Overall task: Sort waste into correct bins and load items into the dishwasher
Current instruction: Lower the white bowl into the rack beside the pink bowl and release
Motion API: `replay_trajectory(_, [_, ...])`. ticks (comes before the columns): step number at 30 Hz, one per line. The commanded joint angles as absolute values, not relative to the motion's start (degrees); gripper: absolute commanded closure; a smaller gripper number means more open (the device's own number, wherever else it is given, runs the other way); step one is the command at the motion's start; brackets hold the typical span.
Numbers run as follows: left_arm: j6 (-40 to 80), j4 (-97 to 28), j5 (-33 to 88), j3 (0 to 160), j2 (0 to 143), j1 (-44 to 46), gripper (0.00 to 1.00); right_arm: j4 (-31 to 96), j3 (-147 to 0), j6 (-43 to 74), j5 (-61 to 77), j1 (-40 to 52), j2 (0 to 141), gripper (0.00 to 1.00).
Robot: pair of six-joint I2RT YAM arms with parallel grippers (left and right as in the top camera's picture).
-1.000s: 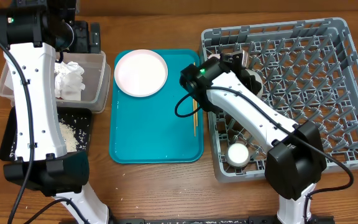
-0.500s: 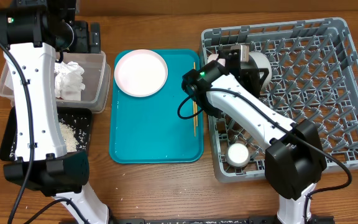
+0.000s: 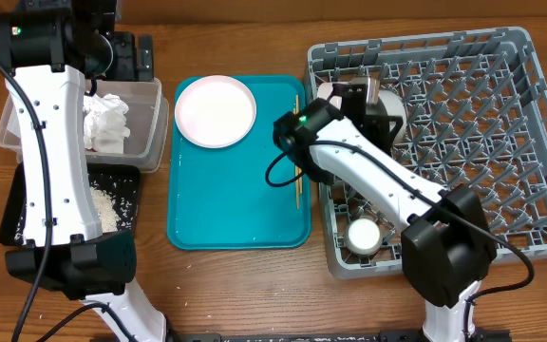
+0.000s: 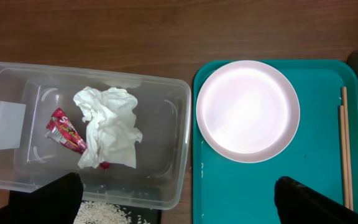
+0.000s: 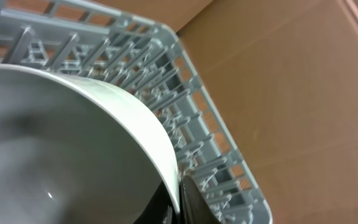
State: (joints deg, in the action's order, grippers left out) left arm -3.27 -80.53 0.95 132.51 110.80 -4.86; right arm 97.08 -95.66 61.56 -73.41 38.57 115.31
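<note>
Nearest me, a small white cup point(image 3: 364, 234) sits in the near-left corner of the dish rack point(image 3: 539, 114). Over on the left, rice grains point(image 3: 107, 207) are scattered in the black tray point(image 3: 9, 214).

Mid-table, the chopsticks point(image 3: 297, 185) lie on the teal tray point(image 3: 235, 209). Their long axis runs near-to-far along its right edge, just beside the rack's left wall. The right forearm crosses above them.

Further out, the pinkish plate point(image 4: 248, 111) sits in the teal tray's far-left corner. The clear tub point(image 4: 179, 137) just left of it holds the crumpled napkin point(image 4: 107, 134) and red wrapper point(image 4: 66, 132). The left gripper point(image 4: 176, 190) hangs over the tub/tray boundary, fingers wide apart, nothing in them.

The right gripper point(image 5: 178, 205) is clamped on the rim of a pale bowl point(image 5: 55, 143). The wrist cam shows the rim pinched between the two dark fingers, with the bowl tipped on edge. Overhead puts it over the rack's far-left area, just inside the left wall. I can't tell whether the bowl's lower edge touches the pegs yet.

My read is that the step in hand is racking this bowl. The peg rows lie directly under the gripper and to its right, so the move looks like a short lower, not a traverse. Of what's left, the chopsticks are nearer the right arm and the plate nearer the left.
</note>
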Motion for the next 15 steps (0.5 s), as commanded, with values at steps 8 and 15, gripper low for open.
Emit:
replay_trajectory(8, [-2.6,-80.3,0.4,133.5,111.3,-4.5,0.0,97.1,-88.2,70.8,-70.6,38.7,115.0,0.96])
replay_trajectory(15, [-2.6,-80.3,0.4,133.5,111.3,-4.5,0.0,97.1,-88.1,71.9,-68.4,38.9,115.0,0.96])
